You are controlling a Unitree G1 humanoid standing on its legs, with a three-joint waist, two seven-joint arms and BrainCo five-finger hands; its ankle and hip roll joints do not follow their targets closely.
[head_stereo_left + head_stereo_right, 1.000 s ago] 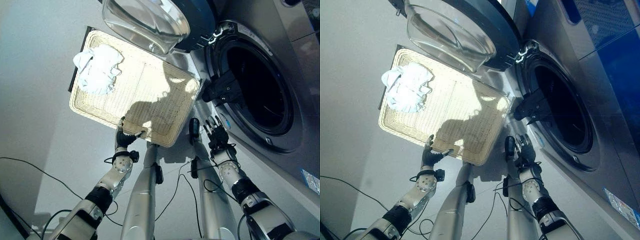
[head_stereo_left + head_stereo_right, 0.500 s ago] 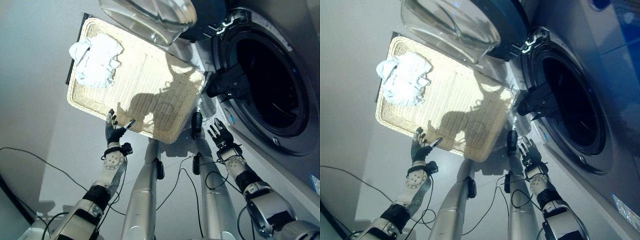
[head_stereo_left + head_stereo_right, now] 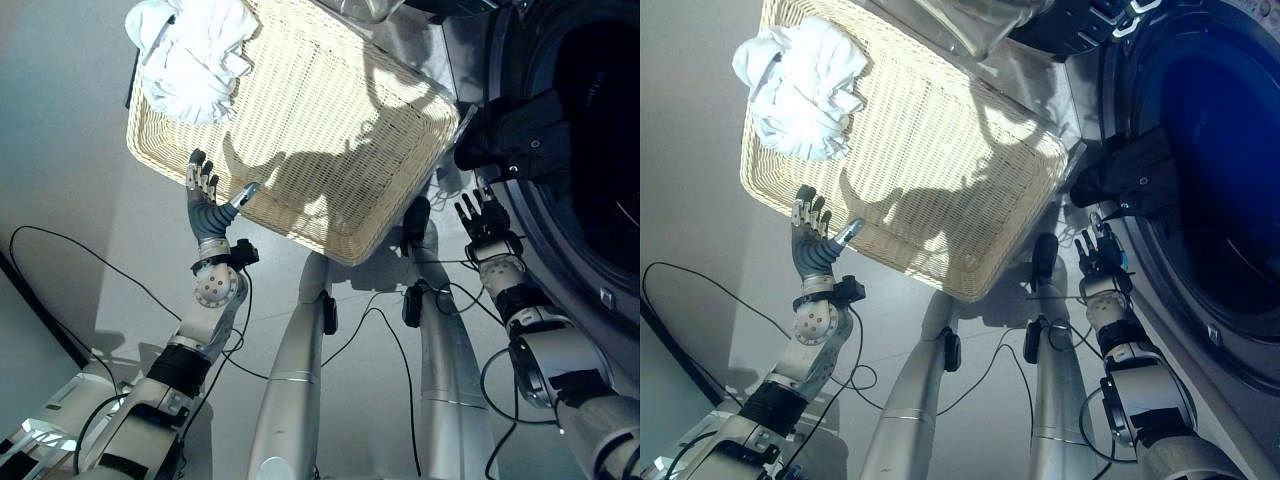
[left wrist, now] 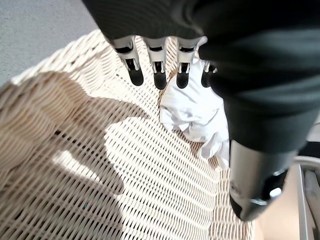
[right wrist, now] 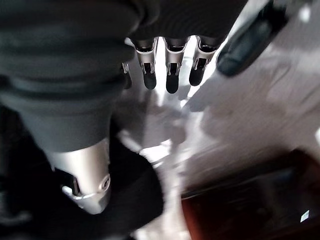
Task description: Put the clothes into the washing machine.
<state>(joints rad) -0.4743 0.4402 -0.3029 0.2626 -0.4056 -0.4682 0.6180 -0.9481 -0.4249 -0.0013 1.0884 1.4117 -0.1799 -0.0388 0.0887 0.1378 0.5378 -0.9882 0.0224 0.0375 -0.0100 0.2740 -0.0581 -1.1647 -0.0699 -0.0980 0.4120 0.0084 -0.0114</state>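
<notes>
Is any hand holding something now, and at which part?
Nothing is held. The left hand is open over the basket edge, apart from the white clothes; the right hand is open too.

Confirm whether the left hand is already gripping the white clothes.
No, the left hand is open above the basket, short of the white clothes.

White crumpled clothes [image 3: 193, 52] bunched in far left corner of wicker basket [image 3: 330, 150], washing machine [image 3: 1200, 200] drum open just right of basket.
</notes>
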